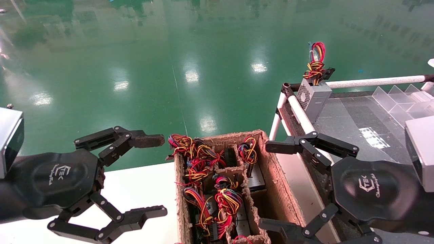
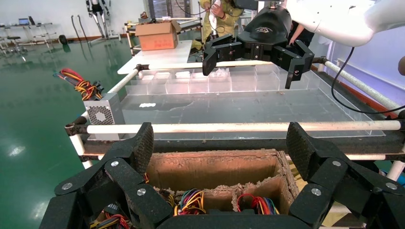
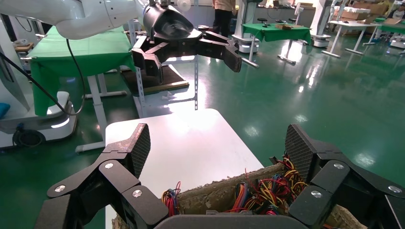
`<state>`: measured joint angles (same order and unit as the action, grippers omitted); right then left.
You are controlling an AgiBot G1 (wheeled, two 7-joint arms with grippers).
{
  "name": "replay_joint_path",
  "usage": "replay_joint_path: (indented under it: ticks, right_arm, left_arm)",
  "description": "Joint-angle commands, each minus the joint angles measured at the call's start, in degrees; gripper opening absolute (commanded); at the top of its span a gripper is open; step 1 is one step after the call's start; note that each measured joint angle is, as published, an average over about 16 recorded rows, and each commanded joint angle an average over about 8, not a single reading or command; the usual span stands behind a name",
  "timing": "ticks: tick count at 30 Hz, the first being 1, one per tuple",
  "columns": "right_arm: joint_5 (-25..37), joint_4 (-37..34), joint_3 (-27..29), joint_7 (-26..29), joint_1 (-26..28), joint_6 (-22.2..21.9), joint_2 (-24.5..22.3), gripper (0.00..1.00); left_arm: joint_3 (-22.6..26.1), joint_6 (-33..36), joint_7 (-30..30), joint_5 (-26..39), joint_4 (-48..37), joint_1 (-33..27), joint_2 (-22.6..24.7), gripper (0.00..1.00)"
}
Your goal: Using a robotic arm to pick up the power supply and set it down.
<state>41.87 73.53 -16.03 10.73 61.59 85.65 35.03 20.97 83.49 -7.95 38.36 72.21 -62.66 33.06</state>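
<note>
The right tool hangs just to the right of the cardboard box. Its two black fingers are wide apart, and nothing is between them. It has a white logo on its round black palm.

The left tool hangs on the left side of the same box, over the white table. Its fingers are wide apart too, and it holds nothing. One fingertip looks brown and worn.

The cardboard box sits between the two tools. It has little walls inside that make small rooms. The rooms hold dark units with lots of red, yellow and black wires.

The power supply lies in the far right room of the box, close to the right tool. Its top is grey and flat. A short bunch of wires sticks up at its far end. No tool touches it.

To the right is another table with a white pipe rail. On its far left corner stands a grey box with little holes. Tall red and blue wires rise from its top. Clear plastic dividers stand further right. The floor is shiny green.
</note>
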Motion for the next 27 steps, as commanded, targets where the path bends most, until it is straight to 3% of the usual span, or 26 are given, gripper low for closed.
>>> replay_joint_path:
  ticks: [1, 27]
  right_arm:
    - [0.00, 0.00, 0.00, 0.00, 0.00, 0.00, 0.00, 1.00]
    - [0.00, 0.00, 0.00, 0.00, 0.00, 0.00, 0.00, 1.00]
  left_arm:
    - [0.00, 0.00, 0.00, 0.00, 0.00, 0.00, 0.00, 0.00]
    - [0.00, 0.00, 0.00, 0.00, 0.00, 0.00, 0.00, 0.00]
